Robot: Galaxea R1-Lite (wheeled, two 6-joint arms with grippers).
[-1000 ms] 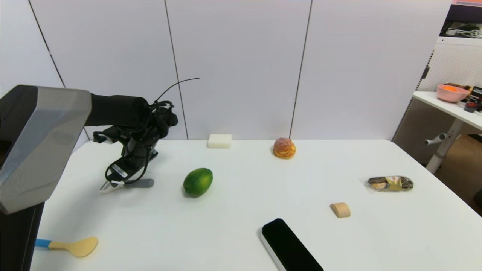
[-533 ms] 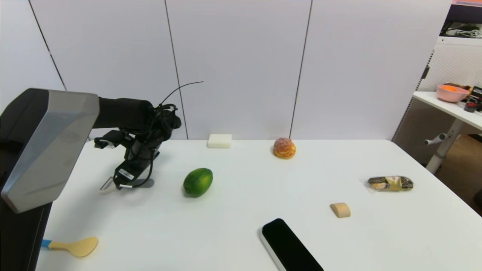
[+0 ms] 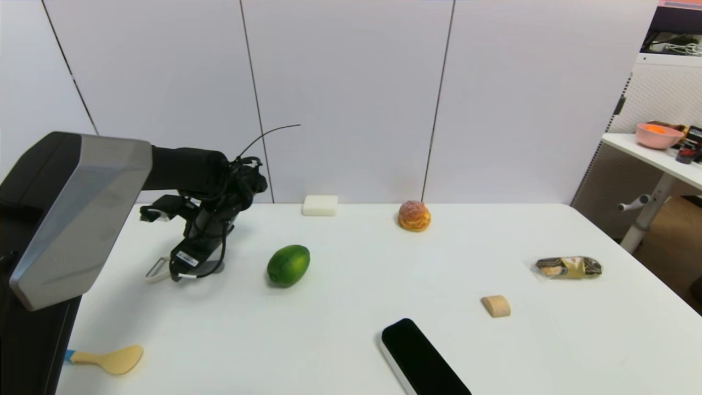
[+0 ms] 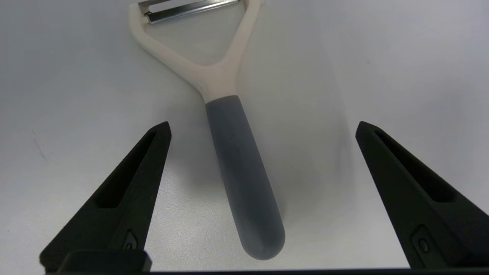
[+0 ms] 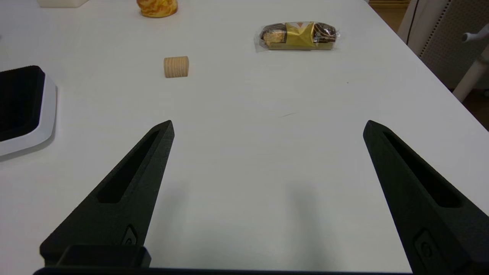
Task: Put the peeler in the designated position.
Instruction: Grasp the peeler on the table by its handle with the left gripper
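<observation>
Step in hand, as judged: pre-grasp on the peeler (image 4: 229,126); nothing lifted yet. The peeler lies flat on the white table (image 3: 351,340) toward its far left corner, grey handle pointing toward the green lime (image 3: 288,265), white forked head and metal blade pointing to the table's left edge. In the head view only the head and the handle's end show past the arm. Left gripper (image 4: 263,130) hangs low over the handle, fingers spread wide and empty; the handle runs between them, somewhat closer to one finger than to the other, and touches neither. Whether the fingertips (image 4: 160,131) are down on the table surface cannot be told. Right gripper (image 5: 267,128) is parked over the near right part of the table, fingers wide apart, holding nothing. Next move, as judged: settle low enough to bracket the handle, centre it in the gap, then close across the grey handle rather than the thin fork. The handle is round and smooth, so it may roll or skid sideways when one finger meets it first. No marked target spot can be identified; the black pad with a white rim (image 3: 422,359) at the near edge is a possible destination, but that is a guess. Also on the table: tan spatula (image 3: 107,359) at the near left corner.
</observation>
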